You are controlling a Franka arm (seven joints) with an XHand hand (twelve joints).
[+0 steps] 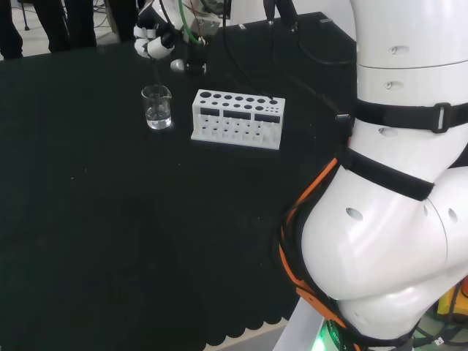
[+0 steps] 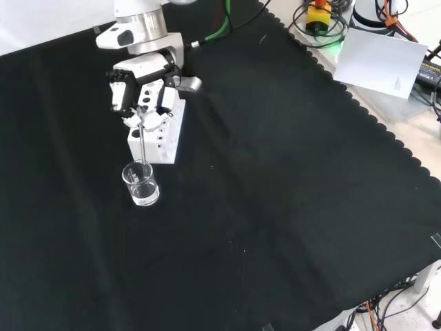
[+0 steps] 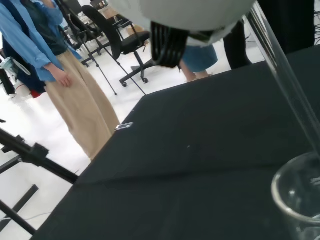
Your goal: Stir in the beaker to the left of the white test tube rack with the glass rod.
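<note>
A small clear beaker [image 1: 157, 107] with a little liquid stands on the black cloth, left of the white test tube rack [image 1: 238, 118] in the head view. In the front view the beaker [image 2: 141, 183] sits nearer the camera than the rack [image 2: 160, 138]. The hand [image 2: 141, 88] hovers above the beaker, fingers curled round a thin glass rod [image 2: 142, 143] that runs down into the beaker. The hand [image 1: 154, 40] is above and behind the beaker in the head view. The wrist view has the rod [image 3: 283, 75] slanting into the beaker's rim [image 3: 295, 192].
The arm's white links [image 1: 395, 183] take up the right of the head view. The cloth's scalloped edge [image 2: 358, 89] runs along the right in the front view, with a paper sheet [image 2: 383, 61] and cables beyond it. Chairs and people stand in the room behind.
</note>
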